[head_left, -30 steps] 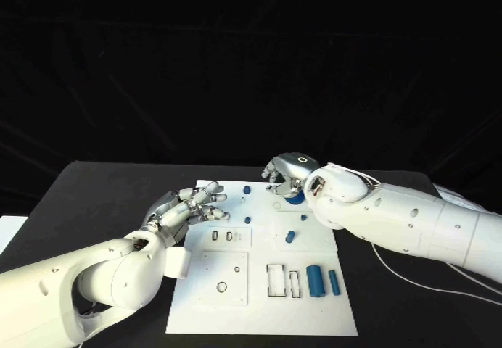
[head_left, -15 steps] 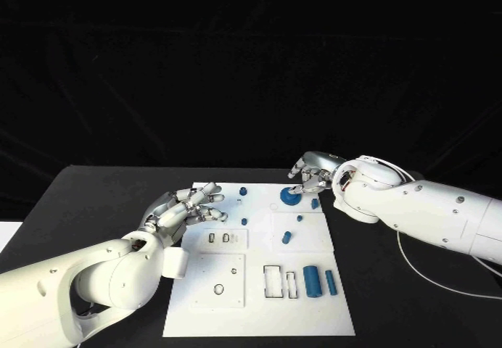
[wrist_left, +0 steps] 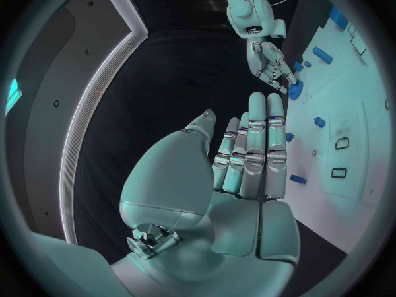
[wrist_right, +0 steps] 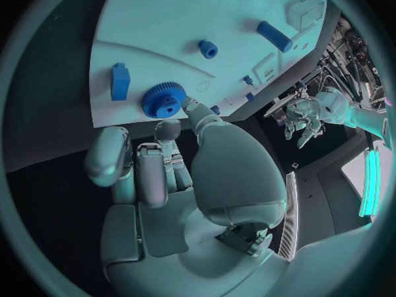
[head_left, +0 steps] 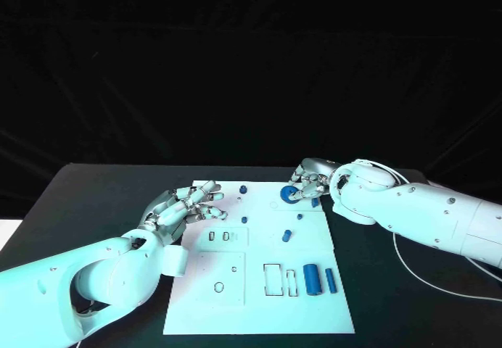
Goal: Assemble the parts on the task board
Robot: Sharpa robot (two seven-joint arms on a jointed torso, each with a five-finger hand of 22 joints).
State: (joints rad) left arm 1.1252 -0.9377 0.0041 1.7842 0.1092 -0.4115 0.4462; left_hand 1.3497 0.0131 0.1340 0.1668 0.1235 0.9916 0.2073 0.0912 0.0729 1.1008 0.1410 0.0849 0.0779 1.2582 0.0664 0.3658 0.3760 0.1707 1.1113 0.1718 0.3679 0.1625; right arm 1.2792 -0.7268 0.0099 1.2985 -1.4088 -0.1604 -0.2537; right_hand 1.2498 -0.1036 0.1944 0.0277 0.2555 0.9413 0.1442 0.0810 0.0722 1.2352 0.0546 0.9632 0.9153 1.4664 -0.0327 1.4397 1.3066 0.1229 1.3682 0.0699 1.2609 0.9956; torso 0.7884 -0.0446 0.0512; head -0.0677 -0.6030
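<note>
Now right hand (head_left: 310, 181) at blue gear (head_left: 290, 193)

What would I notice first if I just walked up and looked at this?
Probably the round blue gear at the far end of the white task board, with the right hand at it. Then the left hand, fingers spread, holding nothing, over the board's left edge.

Task board (head_left: 262, 304) lies mid-table (head_left: 94, 196). Left hand (head_left: 188, 206) hovers at board's left edge; right hand (head_left: 312, 181) at its far right corner, fingertip beside a gear (head_left: 290, 193) on the board. Two bars (head_left: 320, 279) lie on the board's near right part.
</note>
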